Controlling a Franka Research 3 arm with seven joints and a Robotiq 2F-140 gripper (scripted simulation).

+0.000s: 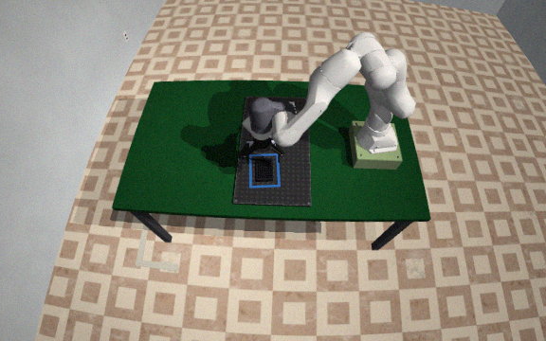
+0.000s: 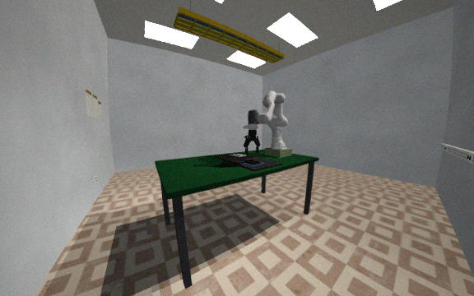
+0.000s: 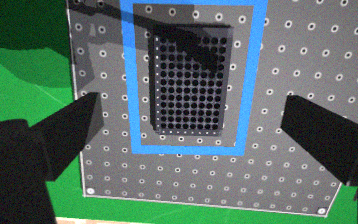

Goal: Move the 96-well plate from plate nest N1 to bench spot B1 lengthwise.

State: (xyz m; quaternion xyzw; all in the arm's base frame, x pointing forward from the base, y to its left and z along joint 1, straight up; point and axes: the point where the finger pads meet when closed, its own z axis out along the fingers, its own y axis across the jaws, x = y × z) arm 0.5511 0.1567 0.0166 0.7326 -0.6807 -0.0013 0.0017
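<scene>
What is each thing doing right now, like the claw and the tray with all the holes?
gripper: open wide, holding nothing, up above the board.
96-well plate: lying flat, lengthwise inside the outline, not touched by the fingers.
blue taped outline: a closed rectangle around the plate.
perforated board: flat on the table.
green table: standing, carrying the board and the arm's base.
</scene>
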